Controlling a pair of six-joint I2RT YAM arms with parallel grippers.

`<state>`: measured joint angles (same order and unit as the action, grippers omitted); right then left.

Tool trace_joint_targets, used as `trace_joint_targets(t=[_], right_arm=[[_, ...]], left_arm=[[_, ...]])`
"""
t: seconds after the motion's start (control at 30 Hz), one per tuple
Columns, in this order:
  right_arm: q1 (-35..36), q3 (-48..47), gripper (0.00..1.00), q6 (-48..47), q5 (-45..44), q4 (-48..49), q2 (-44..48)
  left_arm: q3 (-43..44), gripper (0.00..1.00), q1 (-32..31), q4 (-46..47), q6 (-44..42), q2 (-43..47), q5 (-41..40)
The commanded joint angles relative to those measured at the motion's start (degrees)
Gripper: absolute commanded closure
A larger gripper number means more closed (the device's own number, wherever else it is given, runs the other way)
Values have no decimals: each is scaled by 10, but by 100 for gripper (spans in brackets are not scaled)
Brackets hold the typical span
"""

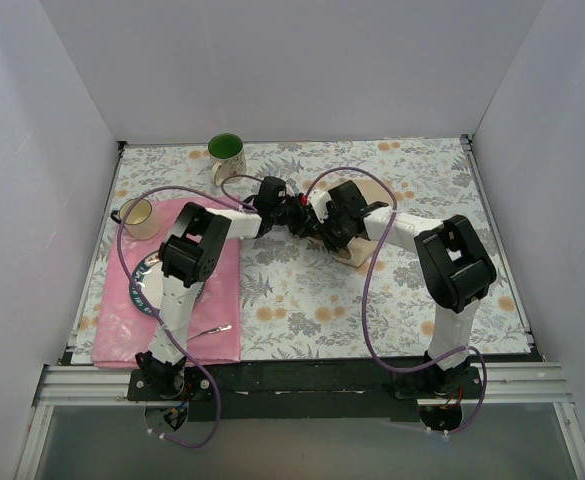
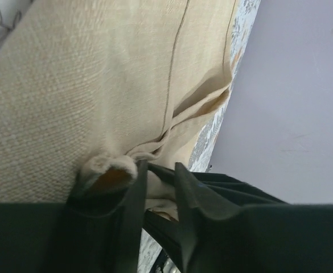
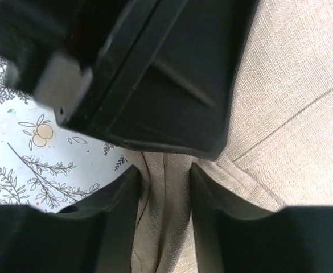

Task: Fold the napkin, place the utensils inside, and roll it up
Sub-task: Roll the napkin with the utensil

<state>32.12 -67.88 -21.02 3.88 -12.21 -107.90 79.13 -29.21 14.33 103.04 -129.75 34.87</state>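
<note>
Napkin (image 2: 98,85) pinched from one side
Only the right gripper (image 3: 163,173) clamps a bunched fold.

Both arms rise from their bases, bend sharply at the elbow and extend forward and inward, bringing the two wrists together ahead of the gap between the bases. The left gripper (image 1: 292,213) and the right gripper (image 1: 318,226) point toward each other, nearly touching. Left gripper: fingers (image 2: 133,193) almost together, with nothing between them. Right gripper: fingers (image 3: 118,216) narrowly apart, with cloth filling the gap between them.
</note>
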Motion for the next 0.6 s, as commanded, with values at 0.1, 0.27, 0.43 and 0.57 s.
trace_joint_targets(t=[0.1,0.27,0.43,0.57], right_arm=[[-20,-26,69,32,88,-87,-49],[-31,-11,82,90,168,-78,-48],[-47,35,87,166,247,-6,-39],[-67,58,94,192,310,34,-44]], left_arm=[[64,52,64,-134,-78,75,-9],[67,35,76,-244,-126,161,-72],[-26,30,65,-271,-82,244,-105],[-110,24,34,-266,-13,280,-102]])
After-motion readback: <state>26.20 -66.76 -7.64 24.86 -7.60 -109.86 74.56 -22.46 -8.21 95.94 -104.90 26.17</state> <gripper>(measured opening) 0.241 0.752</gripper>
